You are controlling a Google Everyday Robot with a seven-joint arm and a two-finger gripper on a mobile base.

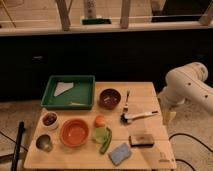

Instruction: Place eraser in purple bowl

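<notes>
AT THE TABLE: My white arm point(187, 85) stands off the right edge of the table point(145, 97). My tool point(170, 115) hangs high beside that edge, about halfway along it. I cannot tell whether the tool is released or clenched, but I judge that it carries nothing, since the eraser point(141, 140) is not in it.

The eraser, a dark block with a tan face, lies flat near the front right corner. A blue sponge point(119, 154) lies just beside it, toward the front edge. The purple bowl point(110, 104) sits well apart from the eraser, toward the middle of the far edge, next to the green tray point(68, 106) that fills the far left corner. A white-handled brush point(137, 116) lies between the eraser and the bowl. An orange bowl point(75, 132), a small white bowl point(49, 120) and a metal cup point(43, 143) line the left side.

I read this as the opening step: the reach for the eraser, with no pickup made yet.

The next move calls for swinging the tool in over the right edge and lowering it squarely onto the eraser, keeping off the sponge. The grip should go across the eraser's narrow side. After that, the carry needs enough height to pass over the brush before letting go above the purple bowl, not the larger orange one.
</notes>
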